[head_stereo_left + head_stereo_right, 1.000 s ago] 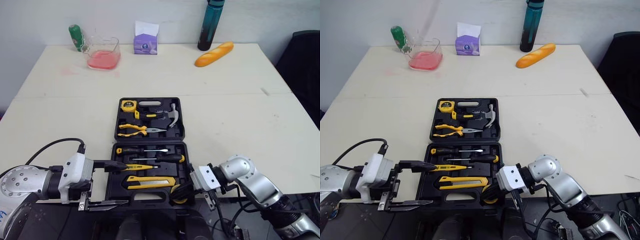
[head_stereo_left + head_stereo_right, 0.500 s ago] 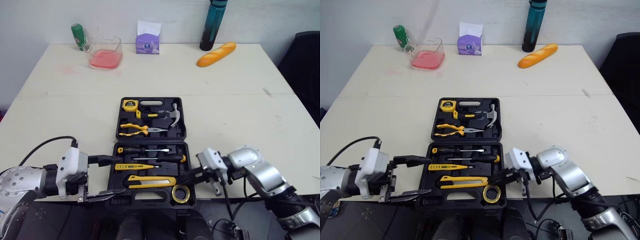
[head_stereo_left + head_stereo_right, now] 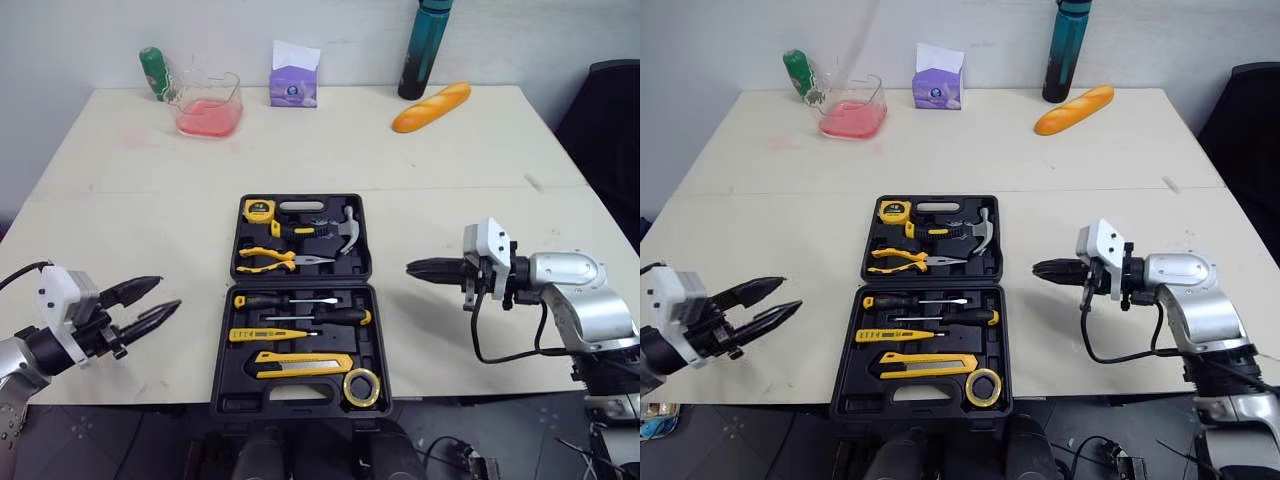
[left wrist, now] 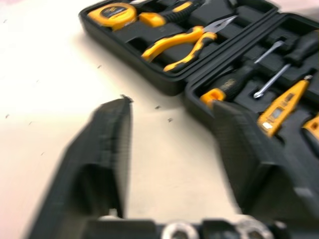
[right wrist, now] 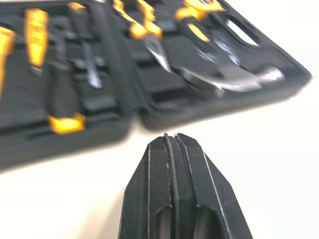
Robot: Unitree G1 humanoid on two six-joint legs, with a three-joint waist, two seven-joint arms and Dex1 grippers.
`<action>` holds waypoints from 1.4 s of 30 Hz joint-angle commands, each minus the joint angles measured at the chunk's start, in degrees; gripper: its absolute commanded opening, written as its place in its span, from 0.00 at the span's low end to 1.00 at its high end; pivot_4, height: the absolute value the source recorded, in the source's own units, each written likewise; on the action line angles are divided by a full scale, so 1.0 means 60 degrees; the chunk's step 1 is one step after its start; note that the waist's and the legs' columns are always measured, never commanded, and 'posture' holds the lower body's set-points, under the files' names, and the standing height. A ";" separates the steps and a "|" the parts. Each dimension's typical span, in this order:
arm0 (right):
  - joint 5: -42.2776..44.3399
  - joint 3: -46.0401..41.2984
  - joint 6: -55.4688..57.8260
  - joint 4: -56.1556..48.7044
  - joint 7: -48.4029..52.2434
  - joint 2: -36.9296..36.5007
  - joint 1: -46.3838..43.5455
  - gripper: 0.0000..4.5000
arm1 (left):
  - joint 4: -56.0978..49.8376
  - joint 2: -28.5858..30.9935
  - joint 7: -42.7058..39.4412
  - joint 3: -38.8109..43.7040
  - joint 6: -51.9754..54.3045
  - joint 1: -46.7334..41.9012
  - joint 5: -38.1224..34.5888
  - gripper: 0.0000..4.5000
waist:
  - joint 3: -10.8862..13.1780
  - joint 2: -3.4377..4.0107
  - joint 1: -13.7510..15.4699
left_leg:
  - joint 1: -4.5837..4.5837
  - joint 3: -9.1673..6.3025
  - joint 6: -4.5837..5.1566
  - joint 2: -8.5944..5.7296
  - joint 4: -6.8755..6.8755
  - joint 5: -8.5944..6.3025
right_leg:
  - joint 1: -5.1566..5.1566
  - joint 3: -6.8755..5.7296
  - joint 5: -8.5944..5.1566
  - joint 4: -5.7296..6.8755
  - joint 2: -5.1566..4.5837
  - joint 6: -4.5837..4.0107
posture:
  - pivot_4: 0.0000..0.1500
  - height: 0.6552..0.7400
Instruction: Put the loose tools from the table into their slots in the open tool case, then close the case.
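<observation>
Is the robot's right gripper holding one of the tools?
No, the right gripper has its two black fingers pressed together with nothing between them, over the table beside the open tool case.

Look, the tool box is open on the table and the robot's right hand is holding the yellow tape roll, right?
Not quite. The tool box is open on the table, but the right hand holds nothing; its fingers are shut. The yellow tape roll lies in the box's near right corner, as the left eye view shows.

Silver-grey arms (image 3: 580,305), white wrist blocks (image 3: 488,245), black tapered fingers (image 3: 432,268), looping black cables (image 3: 473,325).
</observation>
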 commanded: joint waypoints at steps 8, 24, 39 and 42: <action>-0.1176 0.0617 -0.1032 0.1283 -0.0165 0.0766 -0.0375 0.00 | 0.0037 -0.0251 0.1259 -0.1637 0.0868 -0.0969 0.0820 0.01 | 0.0000 0.0000 -0.0034 | -0.0010 0.0016 0.0003 0.0003 -0.0011 0.0003 | -0.0009 -0.0003 0.0005 0.0018 -0.0005 0.0010 | 1.00 1.00; -0.1496 0.1520 -0.0776 0.1102 0.0080 0.1930 -0.0850 0.00 | 0.0733 -0.0434 0.1442 -0.3837 0.2117 -0.2932 0.1465 0.01 | 0.0001 0.0001 -0.0024 | -0.0008 0.0015 -0.0005 0.0001 -0.0011 0.0017 | -0.0010 -0.0009 0.0006 0.0030 0.0009 0.0011 | 1.00 1.00; -0.2032 0.1435 -0.1105 0.1997 -0.0310 0.2241 -0.1594 0.00 | 0.1884 -0.1023 0.1176 -0.4552 0.1573 -0.4194 0.2022 0.01 | 0.0001 0.0000 -0.0007 | -0.0005 0.0015 -0.0003 -0.0004 -0.0007 0.0026 | -0.0009 -0.0008 0.0008 0.0041 0.0009 0.0015 | 1.00 1.00; -0.2179 0.1396 -0.1285 0.2407 -0.0446 0.2271 -0.1840 0.00 | 0.2221 -0.1208 0.1217 -0.4674 0.1431 -0.4533 0.2251 0.01 | 0.0001 0.0001 -0.0003 | -0.0006 0.0013 -0.0003 -0.0006 -0.0007 0.0027 | -0.0008 -0.0010 0.0008 0.0042 0.0008 0.0015 | 1.00 1.00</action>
